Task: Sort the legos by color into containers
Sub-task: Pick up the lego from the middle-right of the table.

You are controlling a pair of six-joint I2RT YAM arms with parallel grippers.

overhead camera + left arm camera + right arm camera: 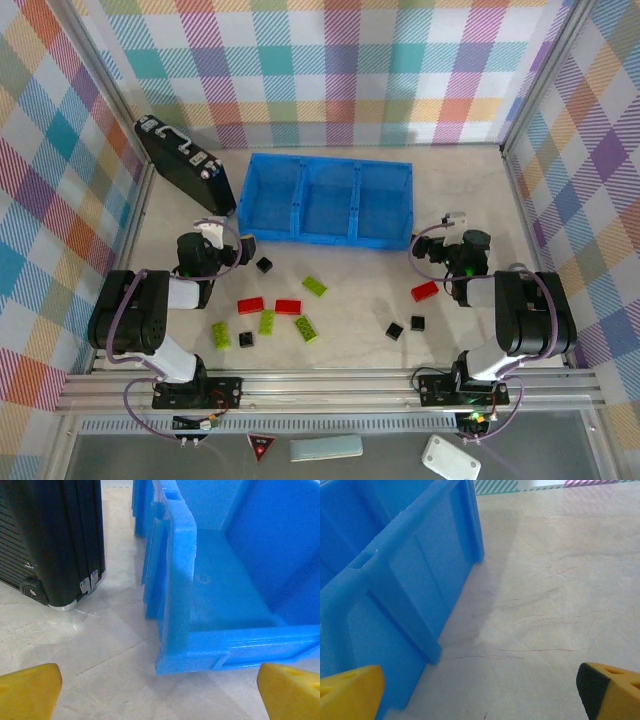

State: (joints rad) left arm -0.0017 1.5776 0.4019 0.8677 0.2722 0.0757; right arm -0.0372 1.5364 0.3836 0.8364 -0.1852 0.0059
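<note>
Nothing sorted yet — the three compartments of the blue tray (325, 200) look bare, though the top view is small. The legos (288, 307) lie scattered, green, red and black mixed, on the pale marbled tabletop (350, 270) in front of it. Both spread and empty, the left pincer (160, 692) and the right pincer (480, 692) sit near the tray's front corners. A black case (185, 165) stands beside the tray — pastel plaid walls (300, 60) all round
</note>
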